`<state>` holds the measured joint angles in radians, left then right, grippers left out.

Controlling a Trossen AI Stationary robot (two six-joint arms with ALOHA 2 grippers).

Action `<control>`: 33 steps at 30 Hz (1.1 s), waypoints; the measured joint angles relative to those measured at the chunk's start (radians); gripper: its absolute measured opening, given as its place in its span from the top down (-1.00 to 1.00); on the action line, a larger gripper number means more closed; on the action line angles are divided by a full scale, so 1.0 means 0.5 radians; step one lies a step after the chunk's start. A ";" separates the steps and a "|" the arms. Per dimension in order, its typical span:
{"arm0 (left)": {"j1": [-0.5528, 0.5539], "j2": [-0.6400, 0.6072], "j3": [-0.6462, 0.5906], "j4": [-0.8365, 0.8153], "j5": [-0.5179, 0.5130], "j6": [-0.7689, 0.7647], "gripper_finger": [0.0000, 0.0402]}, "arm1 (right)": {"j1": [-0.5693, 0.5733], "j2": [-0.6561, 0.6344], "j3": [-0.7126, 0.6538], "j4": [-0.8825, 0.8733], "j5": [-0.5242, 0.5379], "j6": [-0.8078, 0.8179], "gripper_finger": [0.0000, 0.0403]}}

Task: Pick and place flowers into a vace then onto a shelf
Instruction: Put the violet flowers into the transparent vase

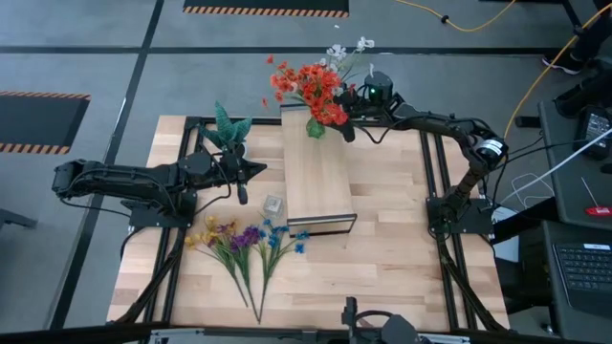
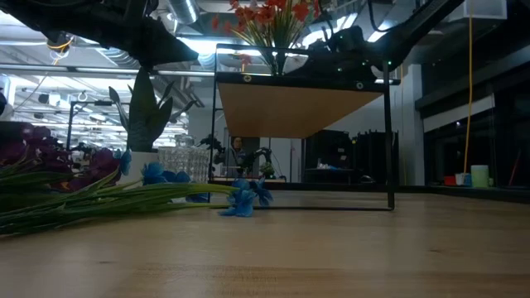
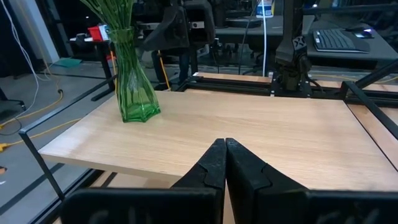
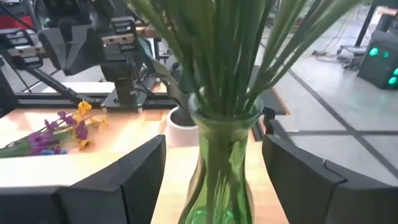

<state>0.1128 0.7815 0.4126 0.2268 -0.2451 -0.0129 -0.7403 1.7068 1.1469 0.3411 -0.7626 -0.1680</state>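
On the far end of the long pale-wood shelf (image 1: 318, 175) stands a green glass vase (image 1: 316, 126) of red-orange and white flowers (image 1: 308, 84) — right gripper (image 1: 344, 118) spread wide around it, left gripper (image 1: 244, 180) closed beside the shelf.

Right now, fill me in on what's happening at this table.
A green glass vase of red-orange flowers stands on the far end of the wooden shelf. The right end effector is open, one finger on each side of the vase, not gripping it. The left end effector is shut and empty, by the shelf's left side. More flowers, yellow, purple and blue, lie on the tabletop.
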 joint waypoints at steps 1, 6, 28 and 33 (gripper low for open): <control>0.000 0.001 0.000 0.000 0.000 0.000 0.98 | -0.005 -0.007 0.000 -0.027 0.001 -0.006 -0.33; 0.001 0.001 0.000 0.000 0.007 0.000 0.98 | -0.027 -0.117 0.000 -0.260 0.001 -0.108 -0.33; -0.269 0.011 0.000 -0.230 -0.318 -0.205 0.99 | -0.013 -0.941 -0.493 -0.818 0.391 -0.284 0.96; -0.458 0.110 0.068 -0.418 -0.508 -0.425 0.99 | 0.095 -1.281 -0.834 -0.585 0.392 -0.145 0.98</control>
<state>-0.1162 0.8366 0.4465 0.0179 -0.4990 -0.2252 -0.6928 1.0662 0.7300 0.0485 -0.5666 -0.2404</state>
